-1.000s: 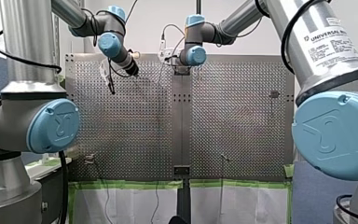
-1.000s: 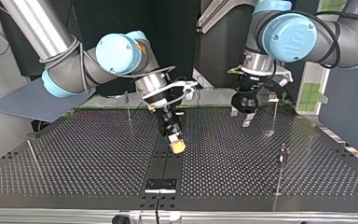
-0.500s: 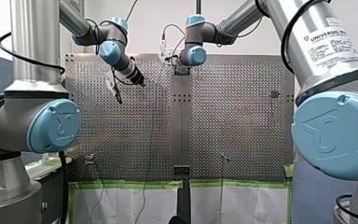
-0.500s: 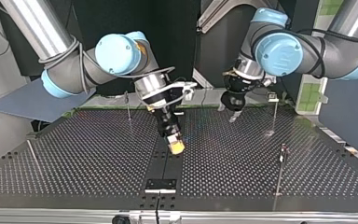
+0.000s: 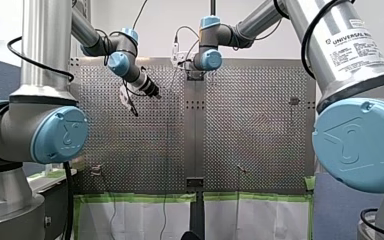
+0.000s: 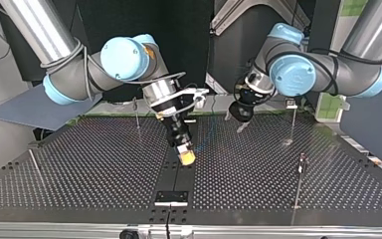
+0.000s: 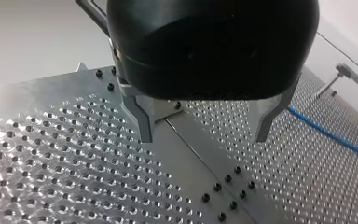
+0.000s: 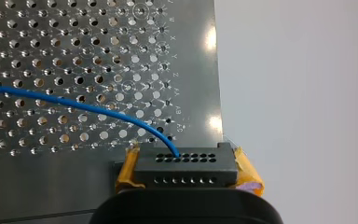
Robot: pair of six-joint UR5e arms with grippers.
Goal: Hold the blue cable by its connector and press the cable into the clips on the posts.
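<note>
Connector block of black plastic with rows of holes [image 8: 186, 169] clamped between yellow pads of right gripper [image 6: 186, 156], thin blue cable [image 8: 74, 105] arcing out of it over perforated silver metal table [image 7: 51, 163], black left gripper [image 7: 204, 137] above table, metal fingers spread, holding nothing, cable just beside it

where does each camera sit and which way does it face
Front: behind and between the arms, looking at the table; my left arm and my right arm frame it.
Top: across the table, facing the arms, which enter from above, sides crossed.
Left wrist: on my left arm, looking along my left pincer, open, at the table.
Right wrist: on my right arm, looking along my right pincer, shut on the connector.
Shared: both wrist views show the blue cable.
</note>
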